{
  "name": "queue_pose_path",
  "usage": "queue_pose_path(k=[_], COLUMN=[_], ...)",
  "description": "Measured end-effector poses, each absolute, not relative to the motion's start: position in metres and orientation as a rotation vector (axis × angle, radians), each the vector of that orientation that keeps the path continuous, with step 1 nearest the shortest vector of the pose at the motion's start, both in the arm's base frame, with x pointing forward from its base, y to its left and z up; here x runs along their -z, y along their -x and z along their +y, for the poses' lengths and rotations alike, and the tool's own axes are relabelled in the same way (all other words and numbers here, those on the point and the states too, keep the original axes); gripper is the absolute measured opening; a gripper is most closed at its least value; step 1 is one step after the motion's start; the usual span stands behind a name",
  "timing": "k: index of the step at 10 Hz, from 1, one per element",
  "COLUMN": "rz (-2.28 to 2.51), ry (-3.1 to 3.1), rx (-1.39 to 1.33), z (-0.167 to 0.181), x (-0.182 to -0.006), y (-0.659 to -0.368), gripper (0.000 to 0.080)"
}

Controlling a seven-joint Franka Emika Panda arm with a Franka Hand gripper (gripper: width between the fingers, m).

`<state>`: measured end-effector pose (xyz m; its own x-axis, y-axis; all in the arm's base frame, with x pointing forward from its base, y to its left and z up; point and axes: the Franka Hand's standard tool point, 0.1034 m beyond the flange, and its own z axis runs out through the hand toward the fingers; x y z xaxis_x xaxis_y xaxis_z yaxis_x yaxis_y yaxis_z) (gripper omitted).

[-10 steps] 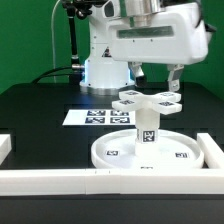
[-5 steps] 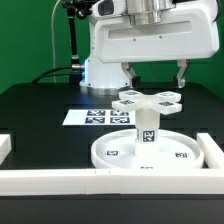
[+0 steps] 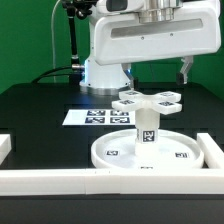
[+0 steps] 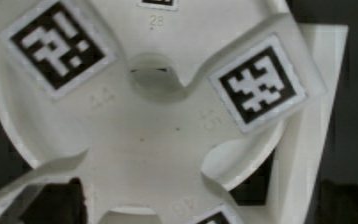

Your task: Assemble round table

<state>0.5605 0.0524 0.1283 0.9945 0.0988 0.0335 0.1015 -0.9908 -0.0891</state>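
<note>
The white round disc (image 3: pixel 110 152) lies flat near the front rails. The short cylindrical leg (image 3: pixel 146 127) stands upright at its middle. The cross-shaped base (image 3: pixel 150 100) sits on top of the leg, its tags facing up. My gripper (image 3: pixel 157 72) hangs above the cross-shaped base, apart from it. Its two fingers (image 3: pixel 186 68) are spread wide with nothing between them. The wrist view looks straight down on the cross-shaped base (image 4: pixel 158 120) and its tags. My fingertips do not show clearly there.
The marker board (image 3: pixel 95 117) lies flat behind the disc. A long white border rail (image 3: pixel 45 180) runs along the front, another (image 3: pixel 212 155) stands at the exterior view's right, and a short piece (image 3: pixel 4 147) at its left. The arm's base (image 3: pixel 100 70) stands at the back.
My gripper has turned in place above the cross-shaped base, staying open. The disc, leg and base have not moved.
</note>
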Motion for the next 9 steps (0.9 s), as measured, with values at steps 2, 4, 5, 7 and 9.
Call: queue_pose_path(k=[2, 4, 5, 7, 9], rz=[-0.413, -0.599, -0.772, -1.130, -1.454], ry=[3.025, 2.998, 2.961, 2.857, 2.738], rx=[0.042, 0.049, 0.058, 0.080, 0.072], z=[0.051, 0.050, 0.047, 0.041, 0.040], x=[-0.127, -0.127, -0.126, -0.122, -0.120], y=[-0.559, -0.559, -0.559, -0.561, -0.562], gripper=[0.0649, 0.0649, 0.0649, 0.0649, 0.0649])
